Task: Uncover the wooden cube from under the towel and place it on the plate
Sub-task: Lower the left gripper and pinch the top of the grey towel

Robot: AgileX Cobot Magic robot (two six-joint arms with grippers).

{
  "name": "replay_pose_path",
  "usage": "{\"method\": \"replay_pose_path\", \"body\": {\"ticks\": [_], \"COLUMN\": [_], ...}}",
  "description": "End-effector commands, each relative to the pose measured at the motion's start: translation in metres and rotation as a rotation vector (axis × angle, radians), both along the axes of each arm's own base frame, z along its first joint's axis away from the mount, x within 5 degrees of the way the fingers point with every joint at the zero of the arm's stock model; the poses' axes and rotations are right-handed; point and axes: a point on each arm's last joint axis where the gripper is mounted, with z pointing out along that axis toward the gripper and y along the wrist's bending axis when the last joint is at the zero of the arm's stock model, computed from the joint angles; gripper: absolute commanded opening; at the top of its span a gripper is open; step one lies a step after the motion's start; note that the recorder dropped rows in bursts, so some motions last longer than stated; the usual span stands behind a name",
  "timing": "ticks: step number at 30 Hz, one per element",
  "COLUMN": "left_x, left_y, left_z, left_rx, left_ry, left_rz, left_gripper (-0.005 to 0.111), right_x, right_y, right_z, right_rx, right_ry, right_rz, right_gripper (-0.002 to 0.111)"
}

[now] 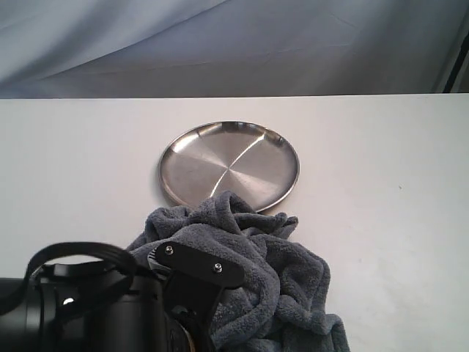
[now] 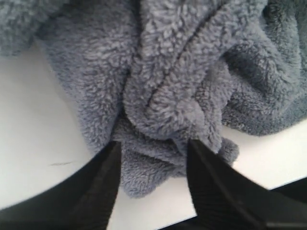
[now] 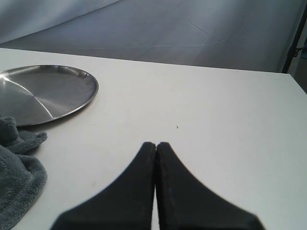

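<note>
Exterior view: white table (image 1: 381, 220) before grey backdrop (image 1: 293, 44); left gripper (image 2: 152, 146) parted astride towel (image 2: 168, 72); right gripper (image 3: 156, 146) closed.

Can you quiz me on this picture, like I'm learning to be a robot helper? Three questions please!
1. True or false: the wooden cube is sitting on the plate.
2. Pick one. The towel is:
A) spread flat over the whole plate
B) bunched up against the plate's near edge
C) folded neatly, far from the plate
3. Short answer: which has fluffy towel between its fingers, the left end effector or the right end effector?

Key
1. False. No cube shows in any view.
2. B
3. The left end effector. The right end effector's fingers are pressed together over bare table.
</note>
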Motion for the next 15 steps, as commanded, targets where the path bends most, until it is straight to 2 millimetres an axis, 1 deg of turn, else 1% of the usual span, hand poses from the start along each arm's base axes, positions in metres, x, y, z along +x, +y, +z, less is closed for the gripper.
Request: {"method": "replay_pose_path", "body": {"ticks": [1, 3, 5, 9, 13, 14, 15], "left_x": [-0.001, -0.002, -0.002, -0.003, -0.002, -0.002, -0.002], "left_y": [-0.003, -0.003, -0.002, 0.0, -0.009, -0.009, -0.009], "left_z": [-0.002, -0.004, -0.007, -0.034, -0.06, -0.062, -0.064], "left_rx": [-0.08, -0.1, -0.106, -0.01, -0.01, -0.003, 0.002], "left_ry": [-0.017, -0.019, -0.017, 0.007, 0.026, 0.032, 0.036], "left_rz": [-0.01, -0.015, -0.018, -0.024, -0.035, -0.031, -0.026], "left_gripper": [0.068, 0.076, 0.079, 0.079, 0.078, 0.076, 0.069], "right_x": [0.0, 0.0, 0.0, 0.0, 0.0, 0.0, 0.0], "right_y": [0.0, 0.0, 0.0, 0.0, 0.0, 0.0, 0.0], "right_z": [-0.002, -0.002, -0.002, -0.002, -0.002, -0.002, -0.002], "right_rx": [0.009, 0.009, 0.009, 0.009, 0.009, 0.009, 0.009], "right_ry": [0.006, 0.006, 0.006, 0.006, 0.006, 0.006, 0.006], "right_rz": [0.005, 0.005, 0.005, 0.005, 0.005, 0.005, 0.005], "right_gripper": [0.003, 0.003, 0.003, 0.003, 0.003, 0.003, 0.003]}}
